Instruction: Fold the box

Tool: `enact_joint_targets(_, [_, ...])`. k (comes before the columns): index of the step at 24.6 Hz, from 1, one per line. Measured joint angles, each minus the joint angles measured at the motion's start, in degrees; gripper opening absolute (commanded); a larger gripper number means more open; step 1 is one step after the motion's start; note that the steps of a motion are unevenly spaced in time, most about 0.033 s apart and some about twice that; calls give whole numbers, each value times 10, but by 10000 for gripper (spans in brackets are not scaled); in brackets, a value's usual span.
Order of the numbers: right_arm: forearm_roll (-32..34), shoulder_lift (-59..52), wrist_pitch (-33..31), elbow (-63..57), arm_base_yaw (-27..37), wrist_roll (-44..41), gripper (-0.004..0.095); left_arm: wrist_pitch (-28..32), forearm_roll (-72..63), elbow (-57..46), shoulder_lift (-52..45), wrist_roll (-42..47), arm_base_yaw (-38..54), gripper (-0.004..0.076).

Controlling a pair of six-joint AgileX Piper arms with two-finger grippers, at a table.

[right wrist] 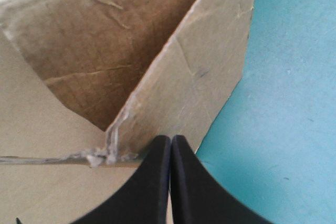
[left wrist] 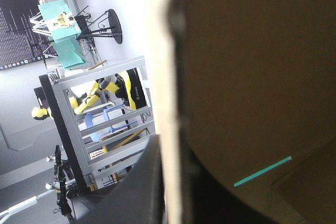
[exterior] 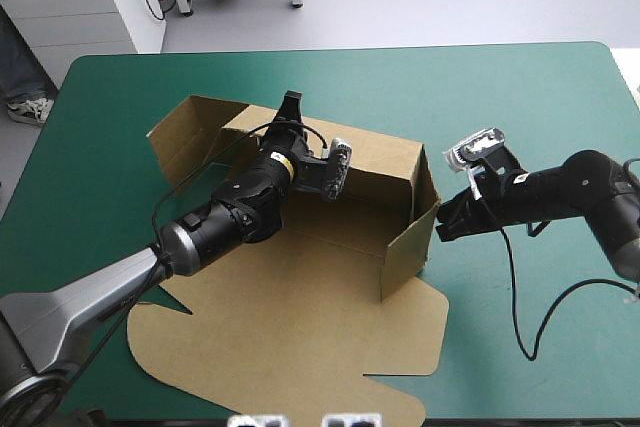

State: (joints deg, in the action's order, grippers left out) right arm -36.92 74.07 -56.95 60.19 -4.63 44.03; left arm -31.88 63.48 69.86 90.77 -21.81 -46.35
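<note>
The brown box (exterior: 345,232) lies mid-table with its back wall (exterior: 385,162) and right wall (exterior: 405,247) raised and its lid (exterior: 300,347) flat toward the near edge. My left gripper (exterior: 291,103) sits on the back wall's top edge. In the left wrist view the board's pale edge (left wrist: 168,77) runs between the black fingers (left wrist: 142,187), so the left gripper (left wrist: 170,150) is shut on the box. My right gripper (exterior: 438,230) is shut, and its tip (right wrist: 170,139) is up by the right wall's top edge.
A side flap (exterior: 185,132) of the box stands half raised at the far left corner. The teal-green cover (exterior: 530,97) stretches to the right of and beyond the box. The lid's cut tabs (exterior: 410,342) reach close to the near edge.
</note>
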Motion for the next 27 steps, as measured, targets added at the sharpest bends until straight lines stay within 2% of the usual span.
enact_joint_targets(5, [1, 0, 60, -20, -70, 27, 1, -6, -9, 2, 1, -19, 0, -8])
enact_joint_targets(10, [30, 0, 140, -24, -150, 14, 20, -15, -37, 4, 1, -58, 0, -8])
enact_joint_targets(12, [37, 0, 145, -24, -165, 12, 65, -22, -55, 7, 0, -85, 0, -8])
enact_joint_targets(14, [38, 0, 143, -24, -170, 11, 166, -27, -72, 9, -3, -106, 0, -8])
enact_joint_targets(16, [39, 0, 135, -24, -171, 10, 305, -29, -80, 9, -4, -115, 0, -8])
enact_joint_targets(17, [39, -1, 129, -24, -171, 10, 421, -29, -82, 9, -4, -118, 0, -8])
enact_joint_targets(19, [43, -1, 115, -24, -171, 10, 515, -31, -86, 10, -4, -128, 0, -8])
enact_joint_targets(21, [51, -1, 104, -24, -172, -3, 514, -39, -89, 11, -5, -142, -1, -8])
enact_joint_targets(27, [111, -1, 126, -23, -174, -140, 512, -54, -116, 13, -6, -177, -5, -8])
